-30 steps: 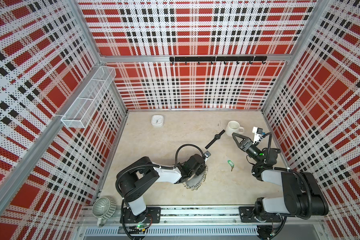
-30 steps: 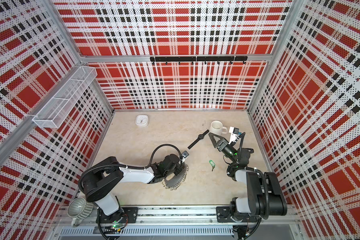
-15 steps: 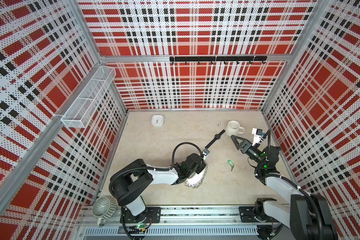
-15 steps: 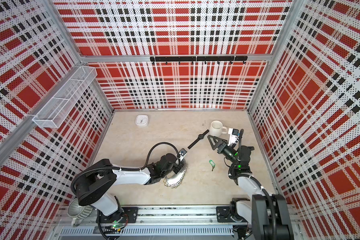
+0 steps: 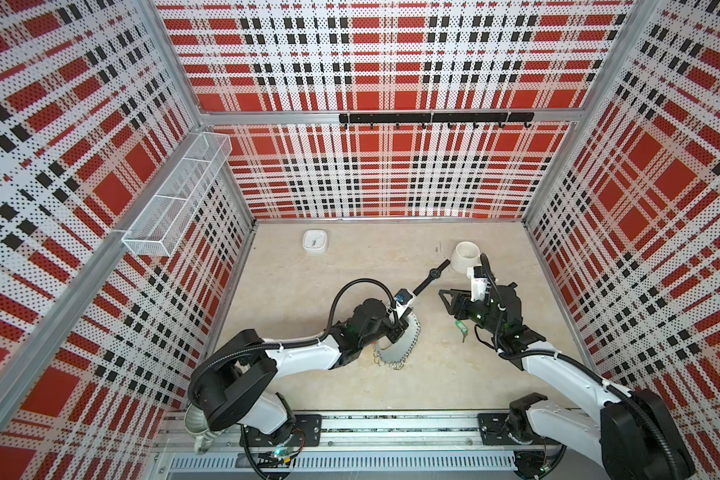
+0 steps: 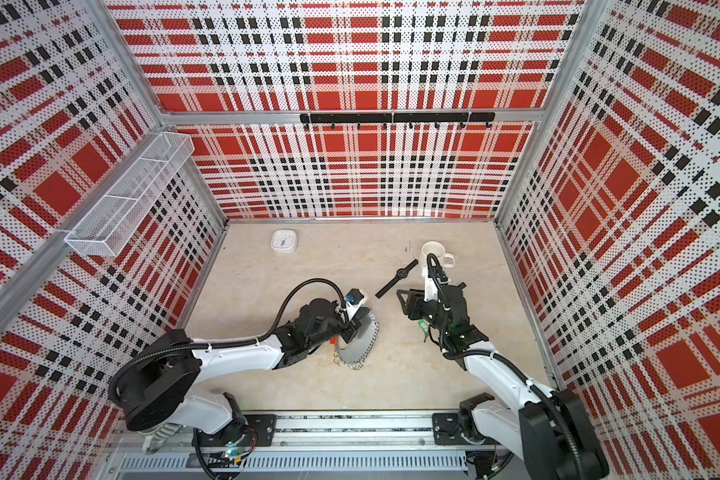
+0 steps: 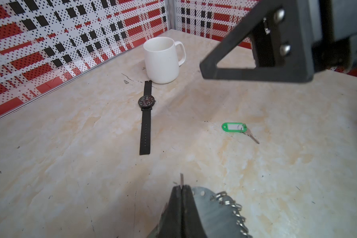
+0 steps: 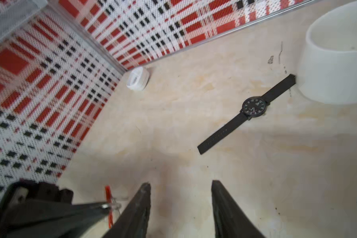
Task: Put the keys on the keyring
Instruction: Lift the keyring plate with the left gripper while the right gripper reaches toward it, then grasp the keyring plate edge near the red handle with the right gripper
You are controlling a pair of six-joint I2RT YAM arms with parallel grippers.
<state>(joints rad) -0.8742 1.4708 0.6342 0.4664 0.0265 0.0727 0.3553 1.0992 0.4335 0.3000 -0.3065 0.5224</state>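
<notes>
1. Plaid perforated walls in red, black and white enclose a beige marbled table [image 5: 308, 370]. A white wire basket [image 5: 175, 199] hangs on the side wall and a black hook rail [image 5: 433, 118] runs along the back wall.
2. The left gripper [image 7: 181, 188] has its jaws pressed together, pinching the edge of the keyring [image 7: 214, 214]. The ring's grey plate spreads out to one side of the fingers, with small wire loops along its rim.
3. In both top views the keyring [image 5: 400, 349] hangs tilted from those jaws, with its lowest loops down by the table.
4. The right gripper [image 8: 180, 185] hangs above the table with its jaws spread. Only bare tabletop shows between the two dark fingers [image 8: 144, 197].
5. The keys [image 7: 234, 127], a green tag joined to a small metal key, lie flat on the table. They sit ahead of the left jaws and off to one side, well apart from the keyring.
6. In both top views the keys [image 5: 461, 328] lie back from the right jaws' tips, just beside the gripper body and outside the gap.
7. A black wristwatch [image 8: 254, 107] lies stretched out ahead of the right jaws. The far end of its strap reaches the foot of a white mug [image 8: 336, 68].
8. A small white clock [image 5: 314, 241] sits far beyond both pairs of jaws, near the back wall.
</notes>
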